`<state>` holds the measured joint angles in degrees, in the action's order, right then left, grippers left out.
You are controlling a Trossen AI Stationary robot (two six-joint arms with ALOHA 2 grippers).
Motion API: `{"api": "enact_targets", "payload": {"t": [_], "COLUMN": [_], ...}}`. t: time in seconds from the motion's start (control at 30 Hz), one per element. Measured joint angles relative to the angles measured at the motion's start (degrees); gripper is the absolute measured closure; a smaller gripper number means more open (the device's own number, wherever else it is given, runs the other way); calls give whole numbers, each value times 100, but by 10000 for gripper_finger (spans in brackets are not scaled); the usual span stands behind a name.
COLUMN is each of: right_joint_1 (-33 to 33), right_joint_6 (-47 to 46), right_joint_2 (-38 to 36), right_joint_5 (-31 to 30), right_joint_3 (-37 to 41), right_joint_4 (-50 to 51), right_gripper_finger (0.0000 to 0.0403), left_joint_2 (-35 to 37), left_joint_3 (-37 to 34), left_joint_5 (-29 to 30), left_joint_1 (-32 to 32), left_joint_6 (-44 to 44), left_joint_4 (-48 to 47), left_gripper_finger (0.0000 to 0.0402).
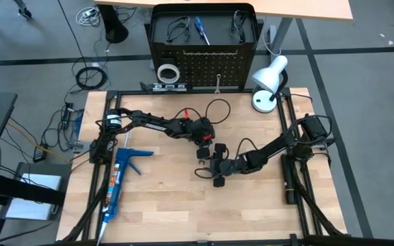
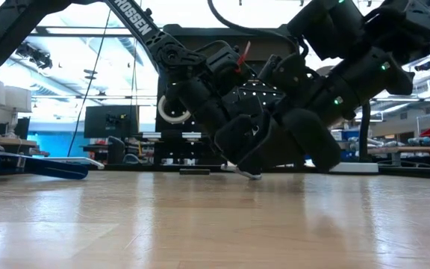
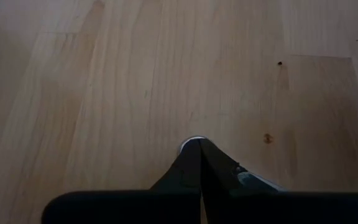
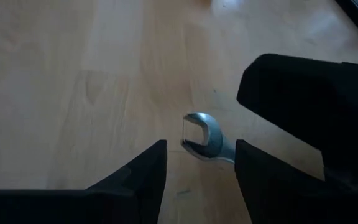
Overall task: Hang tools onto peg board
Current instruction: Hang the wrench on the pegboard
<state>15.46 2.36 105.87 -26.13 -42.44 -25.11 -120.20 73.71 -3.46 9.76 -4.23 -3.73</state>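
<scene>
Both arms meet over the middle of the wooden table point(image 1: 265, 205), and the object of interest is a silver wrench point(image 4: 205, 138). The left gripper point(image 3: 200, 149) is pressed down low at the tabletop with its fingers pinched together, and a sliver of silver peeks out at the tip, so it looks clamped on the wrench. From the right wrist view the wrench's open end pokes out toward the right gripper point(image 4: 201, 165), whose fingers stand wide apart on either side of it, touching nothing.

So the step in hand reads as a handover or a regrasp of that wrench, right down at table level. In the low view the two grippers crowd together just above the wood, and exactly where metal meets finger is hard to make out there.

Up at the far edge, the peg board point(image 1: 204, 65) stands upright with a white tape ring point(image 1: 167, 72) and another wrench point(image 1: 217, 83) already on it, and a screwdriver in the tray above. A blue caulking gun point(image 1: 120, 179) lies on the table's left side, and a white lamp point(image 1: 268, 80) sits beside the board.

Next move, by the look of it: the right gripper needs to close squarely on the wrench's free end before the left lets go, then lift clear and carry it across to a free peg. The wrench is thin and flat against the wood; a sloppy pinch could let it slip.
</scene>
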Motion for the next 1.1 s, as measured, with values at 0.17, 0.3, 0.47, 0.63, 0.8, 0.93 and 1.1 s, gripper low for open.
{"api": "enact_targets", "payload": {"t": [0.17,0.3,0.47,0.63,0.8,0.93,1.1], "right_joint_1": [-64,-123,-172,-246,-288,-358,-446], "right_joint_6": [371,936,1844,2289,2296,2296,2286], "right_joint_2": [1,0,0,-2,-2,-2,-2], "right_joint_5": [-41,97,343,363,370,493,673], "right_joint_3": [4,4,4,0,4,7,7], "right_joint_4": [80,195,270,238,165,70,6], "right_gripper_finger": [212,214,218,225,239,257,291], "left_joint_2": [-2,-2,-4,-4,-4,-4,-4], "left_joint_3": [0,-2,-4,0,0,0,0], "left_joint_5": [3,1,4,2,-41,-77,-92], "left_joint_1": [0,0,0,0,0,0,2], "left_joint_6": [22,172,184,185,106,-57,-243], "left_joint_4": [28,75,88,54,49,52,68], "left_gripper_finger": [402,402,402,402,402,402,401]}}
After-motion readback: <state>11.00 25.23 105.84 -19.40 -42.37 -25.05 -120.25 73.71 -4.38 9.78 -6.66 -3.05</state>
